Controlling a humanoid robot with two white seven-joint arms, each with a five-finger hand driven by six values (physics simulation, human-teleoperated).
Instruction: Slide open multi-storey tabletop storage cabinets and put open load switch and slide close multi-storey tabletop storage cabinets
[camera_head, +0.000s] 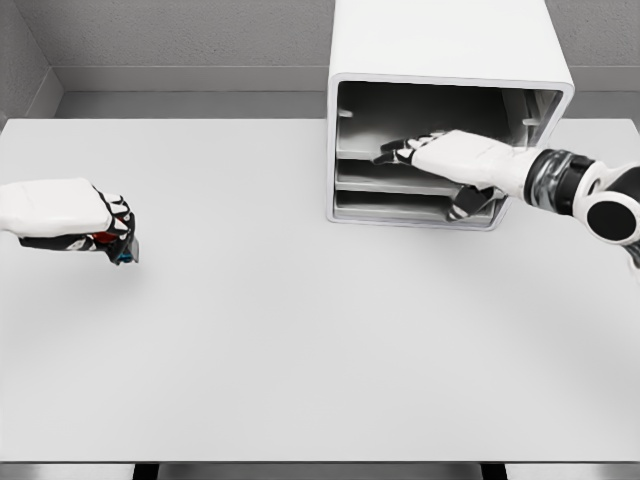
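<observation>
Fingers of the right hand (455, 160) are reaching spread into the storage cabinet (440, 60) at upper right, while the left hand (95, 222), well apart at far left over the worktop (300, 330), is clutching the load switch (118, 245).

Right hand (455, 160) fills the cabinet (445, 60) opening; the table (300, 330) lies bare

left hand (105, 228): held item mostly hidden | cabinet (440, 60): top cropped

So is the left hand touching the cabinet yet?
Apart. The head view shows the left hand at the table's left edge, with bare tabletop between it and the cabinet.
</observation>
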